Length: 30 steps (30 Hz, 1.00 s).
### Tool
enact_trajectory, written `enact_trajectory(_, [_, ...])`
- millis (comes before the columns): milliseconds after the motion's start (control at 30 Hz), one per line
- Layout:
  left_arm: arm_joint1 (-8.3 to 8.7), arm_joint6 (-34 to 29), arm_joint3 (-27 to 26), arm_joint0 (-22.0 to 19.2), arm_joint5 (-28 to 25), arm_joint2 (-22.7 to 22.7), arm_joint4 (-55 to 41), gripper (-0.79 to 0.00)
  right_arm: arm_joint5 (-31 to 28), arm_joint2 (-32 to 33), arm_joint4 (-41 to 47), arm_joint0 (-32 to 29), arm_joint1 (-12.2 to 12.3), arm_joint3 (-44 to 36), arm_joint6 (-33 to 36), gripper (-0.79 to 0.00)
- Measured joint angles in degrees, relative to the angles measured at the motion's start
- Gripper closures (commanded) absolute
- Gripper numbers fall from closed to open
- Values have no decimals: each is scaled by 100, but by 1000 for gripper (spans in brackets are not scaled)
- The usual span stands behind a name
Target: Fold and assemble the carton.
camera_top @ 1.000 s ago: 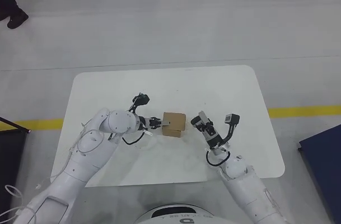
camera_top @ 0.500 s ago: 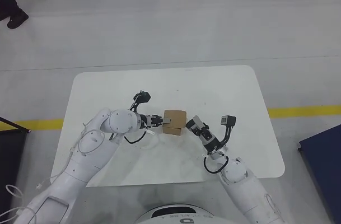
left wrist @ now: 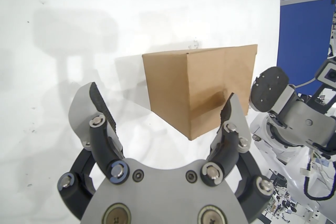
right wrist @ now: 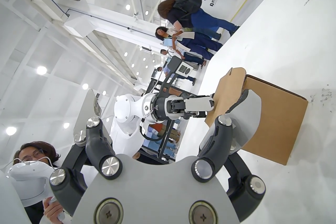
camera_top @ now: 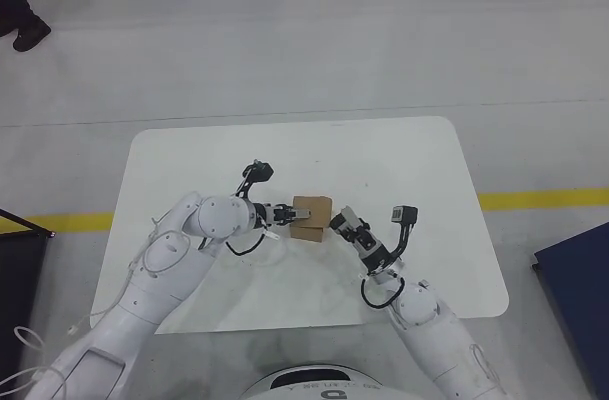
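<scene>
The white desk (camera_top: 404, 160) carries the carton (camera_top: 311, 218) mid-frame in the top view, already a squared box with one end flap jutting out (closing it seems left). The left gripper (camera_top: 284, 213) and right gripper (camera_top: 337, 222) flank it, jaws apart.

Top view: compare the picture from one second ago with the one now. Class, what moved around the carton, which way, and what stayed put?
The right end effector moved in toward the carton and now sits against its side, where a gap lay before. The left end effector edged closer to the opposite side. Neither took hold; both are open. The carton stayed nearly in place on the table.
</scene>
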Motion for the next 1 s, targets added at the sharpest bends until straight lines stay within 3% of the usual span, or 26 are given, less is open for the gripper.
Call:
enact_trajectory(467, [-115, 57, 313, -213, -81, 292, -95, -785, 56, -248, -45, 150, -41, 276, 38, -785])
enact_trajectory(1000, [-137, 35, 261, -193, -71, 336, -43, -785, 112, -350, -129, 324, -72, 397, -80, -785])
